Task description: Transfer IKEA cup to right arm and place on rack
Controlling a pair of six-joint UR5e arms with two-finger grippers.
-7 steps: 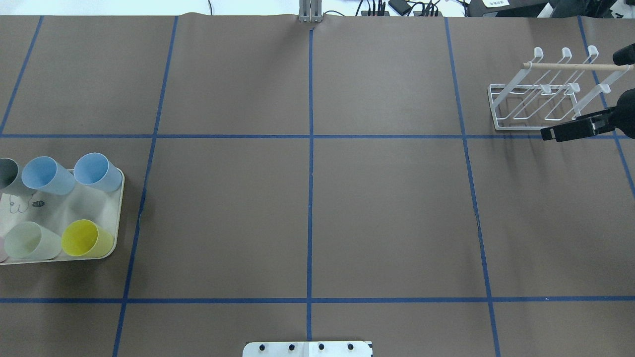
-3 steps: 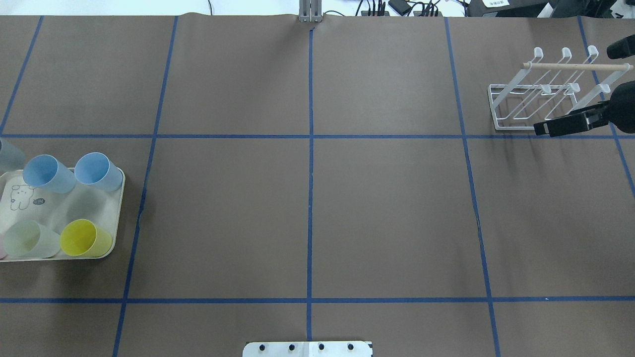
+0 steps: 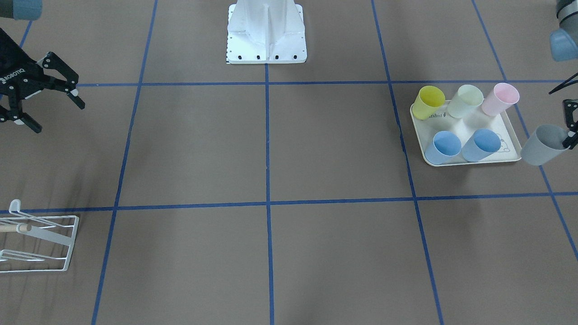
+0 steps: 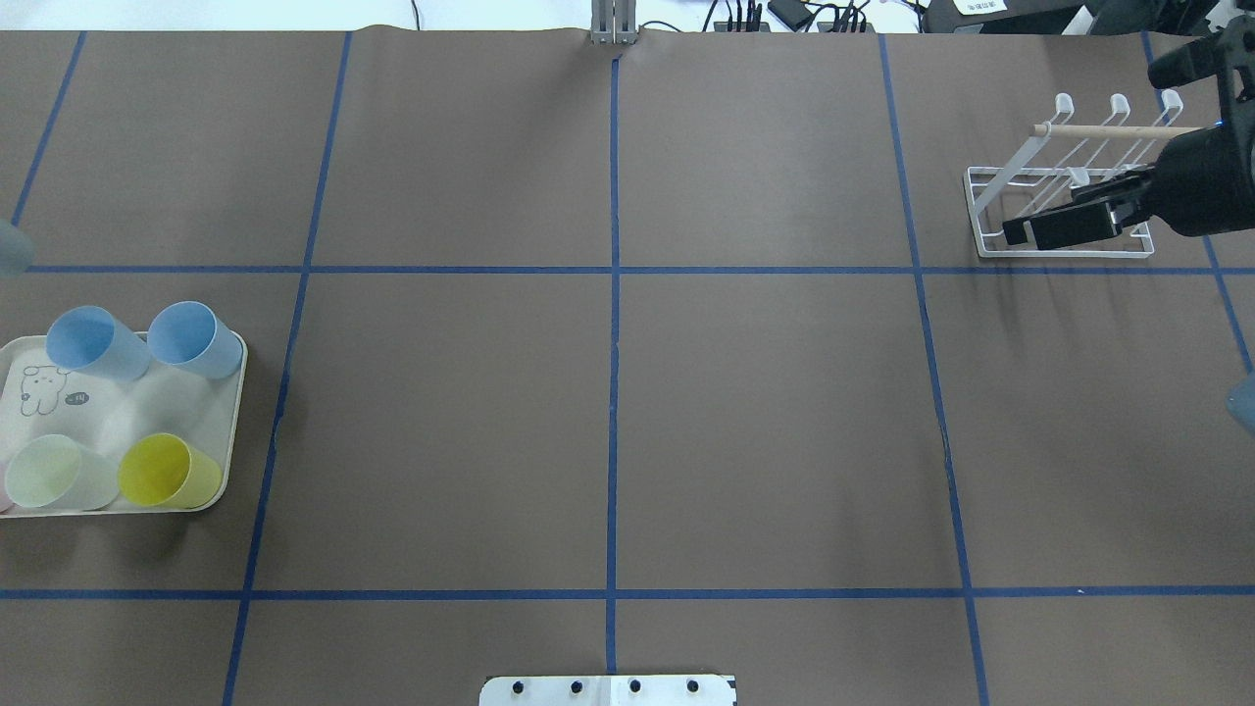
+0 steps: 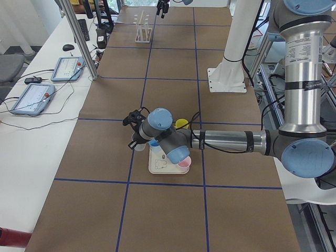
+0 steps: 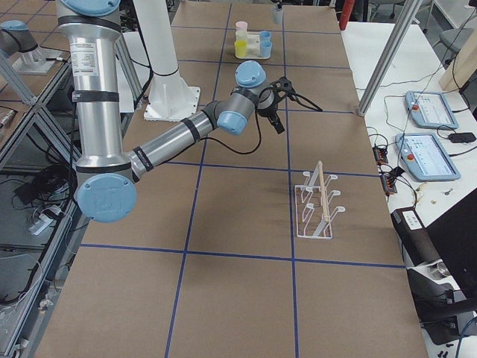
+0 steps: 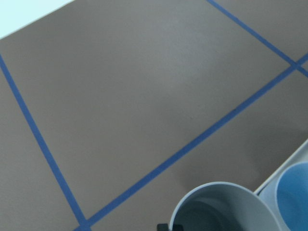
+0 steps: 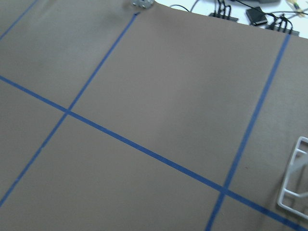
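Observation:
My left gripper [image 3: 570, 137] is shut on the rim of a grey IKEA cup [image 3: 542, 145] and holds it tilted above the table, just beside the tray's far corner. The cup's rim fills the bottom of the left wrist view [image 7: 221, 204]. My right gripper [image 3: 58, 117] is open and empty. It hangs in the air near the white wire rack [image 4: 1064, 211] with its wooden dowel, and one of its fingers [image 4: 1059, 224] overlaps the rack from above. The rack also shows in the front view [image 3: 43, 246] and in the right side view [image 6: 317, 209].
A cream tray [image 4: 235, 422] at the table's left end holds two blue cups [image 4: 93, 343], a pale green cup [image 4: 49, 473], a yellow cup [image 4: 162, 471] and a pink cup [image 3: 500, 98]. Blue tape lines cross the brown table. The robot's base [image 3: 266, 31] stands at the table's near edge.
The grey cup has risen off the tray and moved away from it toward the table's far side. My right gripper has swung left over the rack.

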